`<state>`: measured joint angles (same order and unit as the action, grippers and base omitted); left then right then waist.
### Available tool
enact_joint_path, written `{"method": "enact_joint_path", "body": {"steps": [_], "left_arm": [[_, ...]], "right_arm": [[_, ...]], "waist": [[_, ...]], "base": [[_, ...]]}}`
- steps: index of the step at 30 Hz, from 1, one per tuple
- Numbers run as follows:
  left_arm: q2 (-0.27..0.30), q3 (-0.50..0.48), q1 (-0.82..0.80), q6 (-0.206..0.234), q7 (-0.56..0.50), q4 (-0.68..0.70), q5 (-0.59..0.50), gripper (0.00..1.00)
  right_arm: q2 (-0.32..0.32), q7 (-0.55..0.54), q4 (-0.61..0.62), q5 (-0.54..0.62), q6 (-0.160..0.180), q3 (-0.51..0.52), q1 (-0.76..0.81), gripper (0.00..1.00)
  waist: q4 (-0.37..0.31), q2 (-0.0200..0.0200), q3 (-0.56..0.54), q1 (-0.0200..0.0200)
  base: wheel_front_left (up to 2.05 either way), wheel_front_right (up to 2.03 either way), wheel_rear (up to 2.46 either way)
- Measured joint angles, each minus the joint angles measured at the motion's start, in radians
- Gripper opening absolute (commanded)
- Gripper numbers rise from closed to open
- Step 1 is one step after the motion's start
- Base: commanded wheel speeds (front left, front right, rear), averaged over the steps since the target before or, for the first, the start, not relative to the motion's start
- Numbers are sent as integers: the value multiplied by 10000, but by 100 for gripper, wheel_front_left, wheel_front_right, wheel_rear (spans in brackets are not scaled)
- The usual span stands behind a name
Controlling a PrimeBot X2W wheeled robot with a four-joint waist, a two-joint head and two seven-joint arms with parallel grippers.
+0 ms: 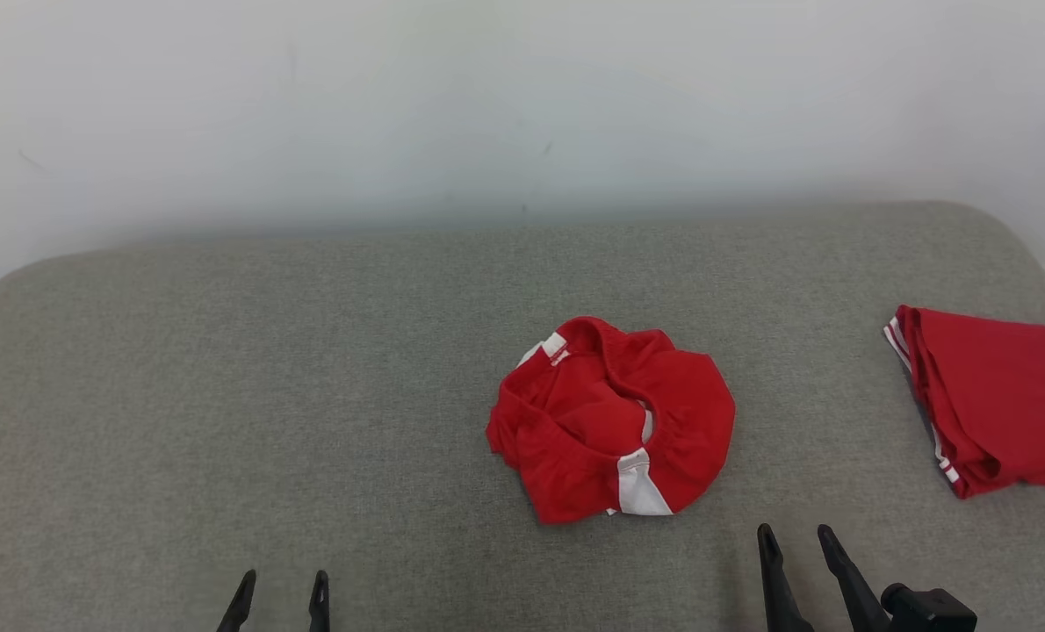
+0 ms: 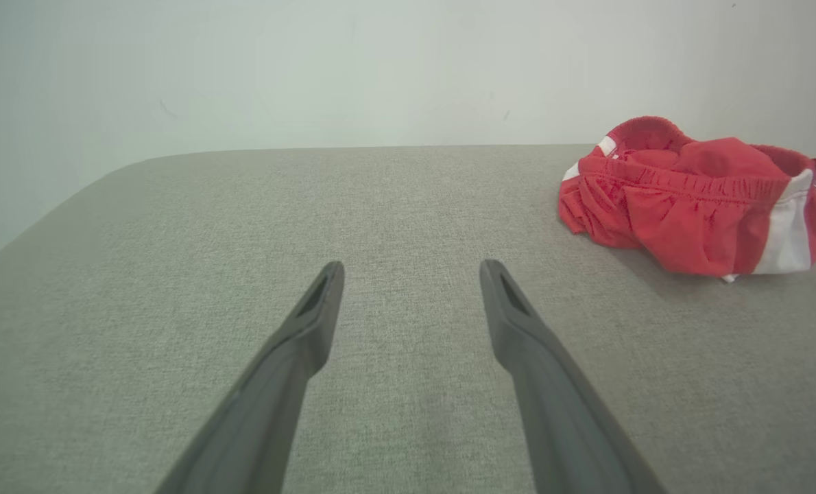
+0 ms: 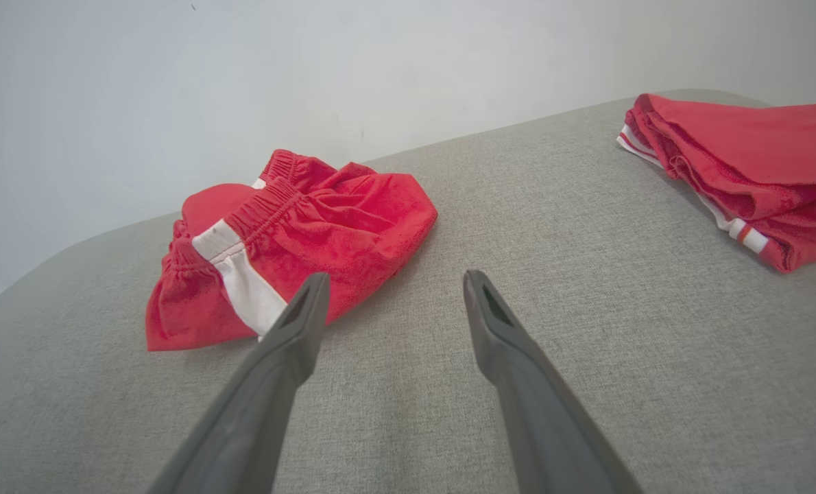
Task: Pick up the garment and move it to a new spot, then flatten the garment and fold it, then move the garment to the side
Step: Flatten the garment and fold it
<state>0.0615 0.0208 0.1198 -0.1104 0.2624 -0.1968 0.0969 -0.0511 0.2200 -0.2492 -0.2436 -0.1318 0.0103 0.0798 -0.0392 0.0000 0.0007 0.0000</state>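
Note:
The garment (image 1: 610, 421) is a pair of red shorts with white side panels, crumpled in a heap near the middle of the grey padded surface (image 1: 224, 395). It also lies at the right in the left wrist view (image 2: 689, 199) and at the left in the right wrist view (image 3: 291, 247). My right gripper (image 1: 796, 537) stands open just in front of and to the right of the garment, holding nothing. My left gripper (image 1: 283, 581) is open near the front edge, well to the garment's left, with bare fabric between its fingers (image 2: 312, 315).
A second red garment (image 1: 997, 395), folded with white stripes at its edge, lies at the far right of the surface (image 3: 744, 165). A pale wall (image 1: 522, 105) rises right behind the rounded back edge. Bare grey surface stretches to the left.

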Motion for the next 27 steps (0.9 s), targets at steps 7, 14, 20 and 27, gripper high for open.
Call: {"method": "enact_joint_path", "body": {"steps": [7, 14, 20, 27], "left_arm": [[353, 951, -1108, -140, -278, -579, -61, 100], [911, 2882, -2761, -196, -1693, -738, 332, 100], [1553, 4974, -4282, -211, -2920, -763, 1371, 100], [2232, 6901, -5837, -211, -3837, -1149, 2370, 100]], "right_arm": [[0, 2, -23, 0, 0, -21, -55, 100], [2, 4, -8, 2, 0, -13, -130, 100], [-4, 10, 10, -12, 0, -42, -206, 100], [-4, 92, -25, -119, 0, -192, -403, 100]], "waist": [[-520, 0, 36, 0], [-1194, 0, 149, 0], [-1770, 1, 309, 0], [-2351, 0, 589, 1]], "base": [[0, 0, 0], [0, 0, 0], [0, 0, 0], [0, 0, 0]]}}
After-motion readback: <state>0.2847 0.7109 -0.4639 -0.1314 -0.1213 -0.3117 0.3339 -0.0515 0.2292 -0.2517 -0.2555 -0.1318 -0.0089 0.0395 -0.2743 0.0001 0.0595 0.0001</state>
